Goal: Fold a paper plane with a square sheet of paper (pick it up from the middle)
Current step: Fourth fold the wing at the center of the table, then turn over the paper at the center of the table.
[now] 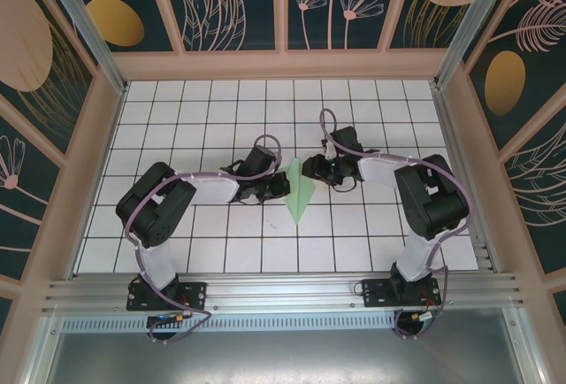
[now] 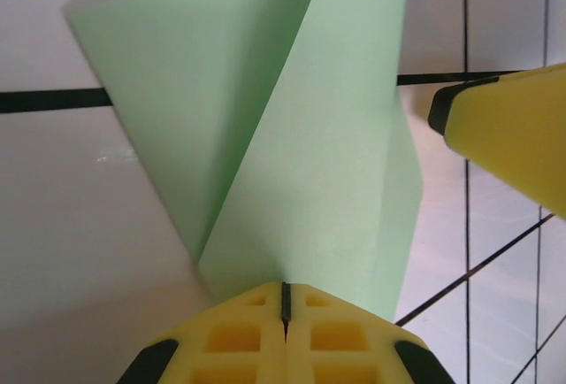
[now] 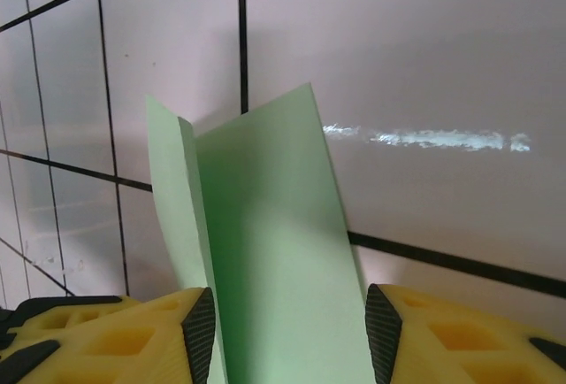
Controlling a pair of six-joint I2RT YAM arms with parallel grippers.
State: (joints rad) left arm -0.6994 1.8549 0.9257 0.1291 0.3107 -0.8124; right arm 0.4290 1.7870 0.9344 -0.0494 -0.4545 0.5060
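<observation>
One pointed pale green paper plane (image 1: 301, 191) is clamped in the closed left pincer (image 2: 285, 309) and flanked by the half-parted right pincer (image 3: 287, 335).

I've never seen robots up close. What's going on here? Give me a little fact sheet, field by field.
item: paper plane, pale green, partly folded
place: on the gridded table, between the two arms
tip: narrow end toward the arms' bases
left claw: shut, pinching the paper's edge
right claw: open, a paper flap standing between its fingers
</observation>
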